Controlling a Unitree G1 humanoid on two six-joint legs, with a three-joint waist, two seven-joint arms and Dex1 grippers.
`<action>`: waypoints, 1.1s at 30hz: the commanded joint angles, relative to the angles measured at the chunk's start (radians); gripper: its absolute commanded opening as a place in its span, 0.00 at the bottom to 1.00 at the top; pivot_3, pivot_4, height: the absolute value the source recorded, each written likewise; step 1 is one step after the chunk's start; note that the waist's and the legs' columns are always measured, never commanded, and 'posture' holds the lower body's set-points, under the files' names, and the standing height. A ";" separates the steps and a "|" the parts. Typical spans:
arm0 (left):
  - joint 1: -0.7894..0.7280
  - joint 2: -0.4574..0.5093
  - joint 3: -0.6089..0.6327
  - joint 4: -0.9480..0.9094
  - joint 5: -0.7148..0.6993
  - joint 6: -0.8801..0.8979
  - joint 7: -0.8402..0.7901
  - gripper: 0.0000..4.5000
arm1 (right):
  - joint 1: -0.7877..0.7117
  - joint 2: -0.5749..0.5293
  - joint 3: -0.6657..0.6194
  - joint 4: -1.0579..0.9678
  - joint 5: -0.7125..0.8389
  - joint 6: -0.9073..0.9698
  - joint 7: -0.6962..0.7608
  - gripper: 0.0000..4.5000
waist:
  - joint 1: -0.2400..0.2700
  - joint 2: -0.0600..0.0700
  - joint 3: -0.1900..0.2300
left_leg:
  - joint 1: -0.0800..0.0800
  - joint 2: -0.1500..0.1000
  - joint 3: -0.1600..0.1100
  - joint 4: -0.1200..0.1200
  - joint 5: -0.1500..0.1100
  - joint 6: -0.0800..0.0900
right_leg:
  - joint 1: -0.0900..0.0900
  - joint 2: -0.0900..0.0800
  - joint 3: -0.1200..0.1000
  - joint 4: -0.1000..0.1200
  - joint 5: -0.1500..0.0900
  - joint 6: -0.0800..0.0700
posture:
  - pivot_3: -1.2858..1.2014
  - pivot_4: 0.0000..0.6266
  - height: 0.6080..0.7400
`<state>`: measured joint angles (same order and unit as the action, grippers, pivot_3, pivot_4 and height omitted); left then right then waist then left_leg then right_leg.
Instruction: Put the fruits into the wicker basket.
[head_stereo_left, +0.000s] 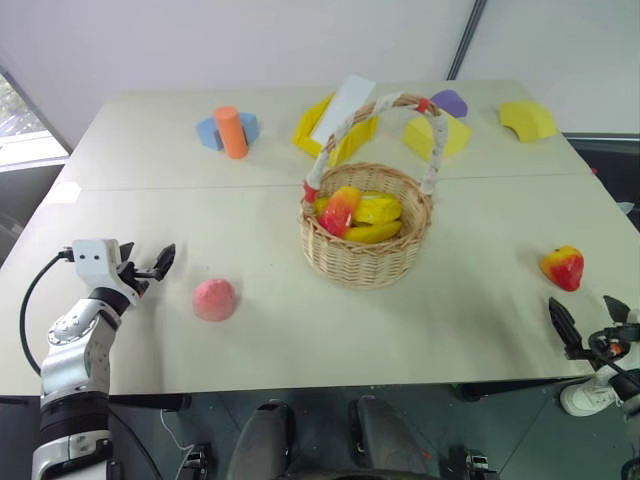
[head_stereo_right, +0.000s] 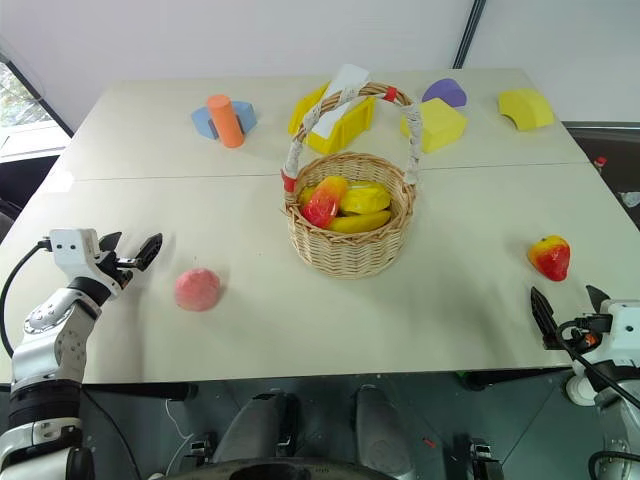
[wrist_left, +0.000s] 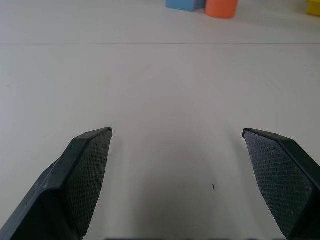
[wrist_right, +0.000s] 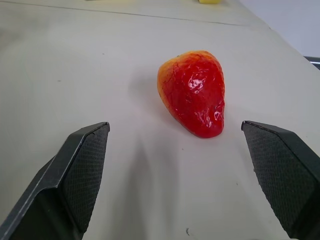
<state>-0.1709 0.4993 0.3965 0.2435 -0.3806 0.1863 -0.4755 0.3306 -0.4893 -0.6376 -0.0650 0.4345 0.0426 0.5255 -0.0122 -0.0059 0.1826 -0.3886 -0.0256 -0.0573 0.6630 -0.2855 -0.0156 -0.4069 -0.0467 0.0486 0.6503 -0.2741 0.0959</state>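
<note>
Table bears pink fruit, mango-like fruit, basket

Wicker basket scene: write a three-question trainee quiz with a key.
1. True or false: the pink fruit lies inside the wicker basket.
2. Which fruit lies ahead of the right gripper? A) pink fruit B) red-and-yellow fruit
3. Fill in: the left gripper is ____.

Key: 1 false, it lies on the table; 2 B; 3 open, holding nothing.
</note>
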 joint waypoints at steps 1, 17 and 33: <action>0.000 0.010 0.005 -0.038 -0.001 -0.007 -0.004 1.00 | -0.001 -0.009 -0.017 0.008 0.002 -0.027 0.011 0.98 | 0.000 0.000 0.000 | 0.000 0.000 0.000 0.000 0.000 0.000 | 0.000 0.000 0.000 0.000 0.000 0.000 | 0.52 0.24 1.00; 0.020 0.039 0.061 -0.083 -0.091 0.052 -0.052 1.00 | -0.028 -0.045 0.001 -0.042 0.015 0.007 0.036 0.98 | -0.002 0.000 0.000 | 0.000 0.000 0.000 0.000 0.000 0.000 | 0.000 0.000 0.000 0.000 0.000 0.000 | 0.52 0.24 1.00; 0.147 0.325 0.013 -0.328 -0.309 0.330 -0.511 1.00 | -0.058 -0.281 0.296 -0.652 0.278 0.410 0.227 0.98 | -0.011 -0.001 -0.001 | 0.000 0.001 0.000 0.000 0.000 0.000 | 0.000 0.000 0.000 -0.001 0.000 0.000 | 0.52 0.24 1.00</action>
<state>-0.0383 0.7967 0.4164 -0.0256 -0.6638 0.4945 -0.9219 0.2982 -0.7527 -0.3804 -0.6497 0.7013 0.4418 0.7396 -0.0235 -0.0067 0.1811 -0.3881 -0.0240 -0.0574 0.6628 -0.2857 -0.0154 -0.4069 -0.0467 0.0485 0.6498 -0.2744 0.0953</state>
